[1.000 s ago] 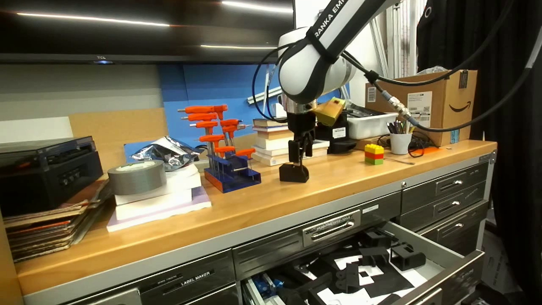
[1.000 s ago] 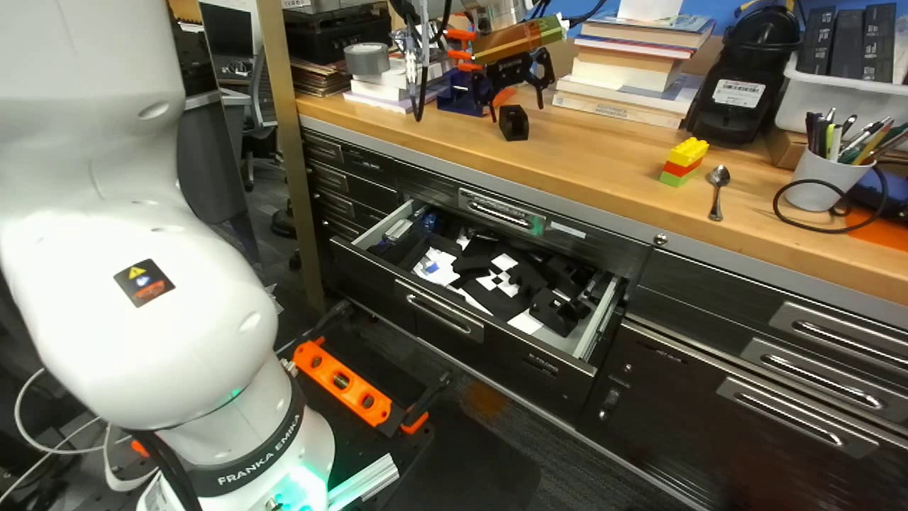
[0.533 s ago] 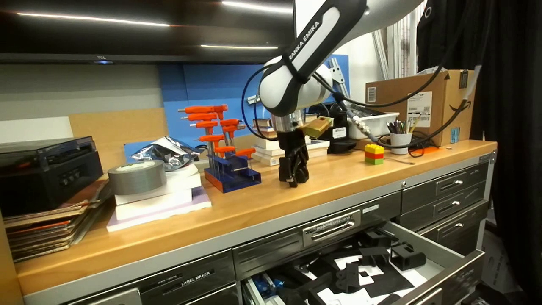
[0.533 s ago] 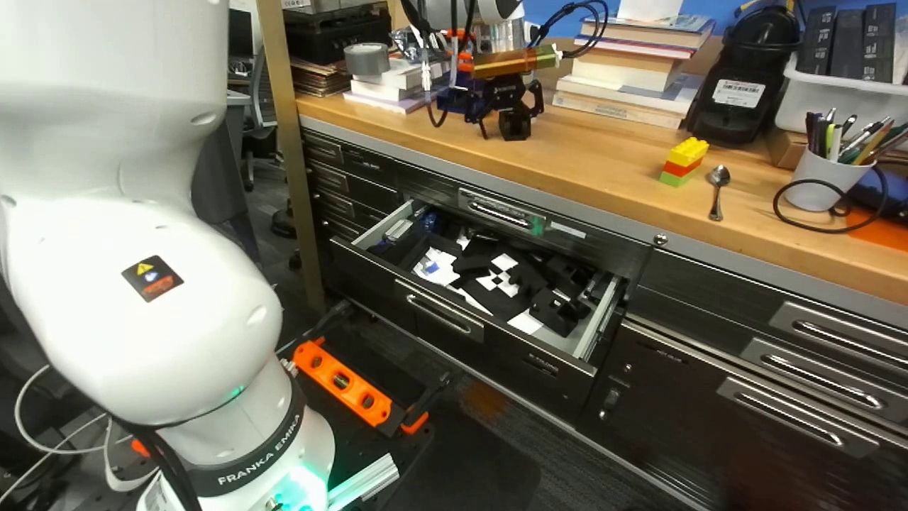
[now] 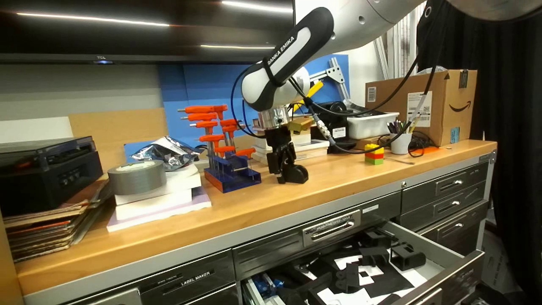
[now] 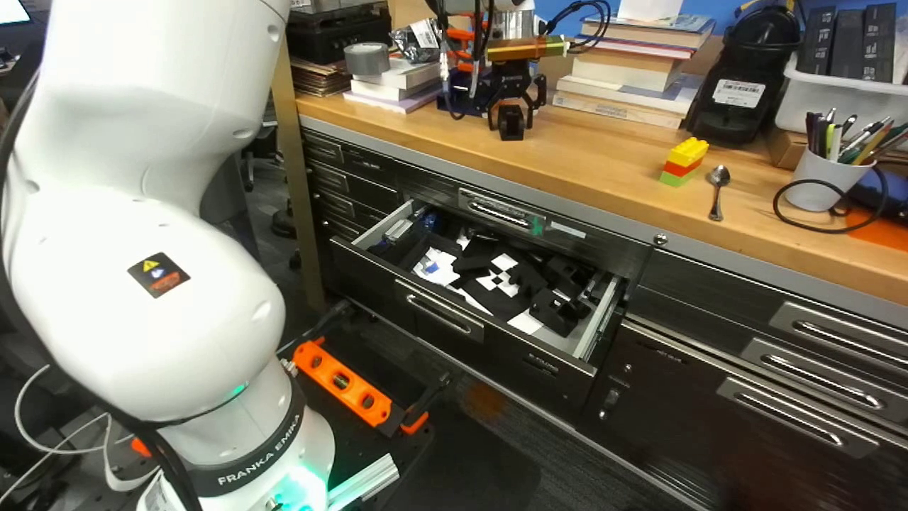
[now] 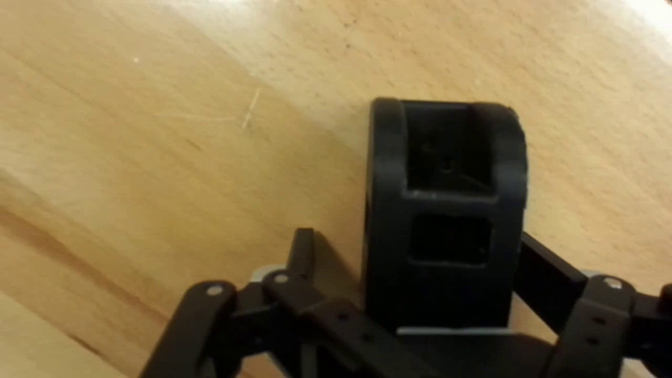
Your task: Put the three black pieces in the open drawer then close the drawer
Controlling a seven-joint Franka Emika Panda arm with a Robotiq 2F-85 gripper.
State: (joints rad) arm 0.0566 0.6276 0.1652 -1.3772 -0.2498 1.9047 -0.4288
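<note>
A matte-black piece (image 7: pixel 446 205) and an equally black hand (image 7: pixel 417 252) stand out against the honey-coloured, streaked wood grain of the counter (image 7: pixel 157 131) in the wrist view. In an exterior view, a black-and-white checked sheet (image 6: pixel 500 284) shows in the dark grey drawer (image 6: pixel 504 353) at mid-frame, the arm (image 6: pixel 191 341) gleams white at left, and a toy-brick stack (image 6: pixel 682 165) at upper right bands yellow, orange-red and green. Orange-red handles (image 5: pixel 201 116) top a deep-blue rack (image 5: pixel 241 178) left of centre in an exterior view, before a brighter blue panel (image 5: pixel 237 84).

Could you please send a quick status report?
End effector open, astride black piece. Piece resting on worktop. Drawer open below. Watch blue tool rack nearby.
</note>
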